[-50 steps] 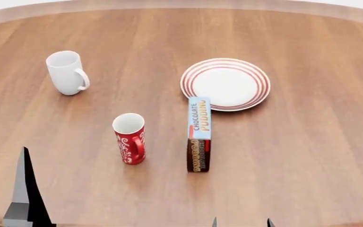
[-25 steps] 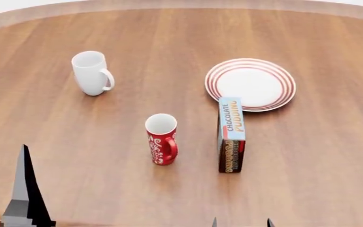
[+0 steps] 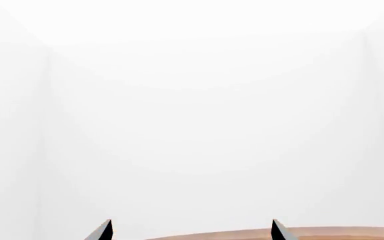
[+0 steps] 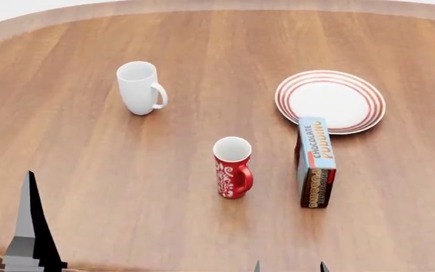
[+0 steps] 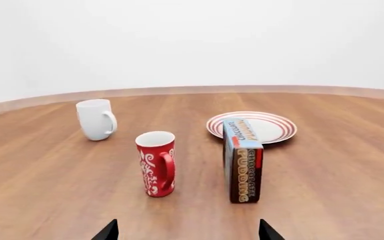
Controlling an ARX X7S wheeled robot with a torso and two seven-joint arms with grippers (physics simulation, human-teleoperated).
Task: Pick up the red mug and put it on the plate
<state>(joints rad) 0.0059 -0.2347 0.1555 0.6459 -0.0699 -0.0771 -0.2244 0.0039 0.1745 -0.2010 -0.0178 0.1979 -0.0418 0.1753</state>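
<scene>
Fingers spread and empty on both arms, the red mug (image 4: 233,167) not yet grasped.

Right gripper (image 5: 186,231) shows two fingertips (image 5: 106,231) set wide apart with nothing between them, pointed toward the mug and well short of it; the left gripper (image 3: 190,230) is likewise spread and empty, facing bare wall over the table (image 4: 202,51) edge. Taking the mug as the landmark: it stands upright, its handle turned toward the chocolate pudding box (image 4: 316,162), which stands just beside it on that side; the plate (image 4: 330,101) lies beyond the box, its near rim about touching the box's far end; a white mug (image 4: 140,87) stands well apart on the far side. The likely trouble is the box: a finger closing on the handle side could knock it over, and carrying the mug low and straight to the plate could clip it.
</scene>
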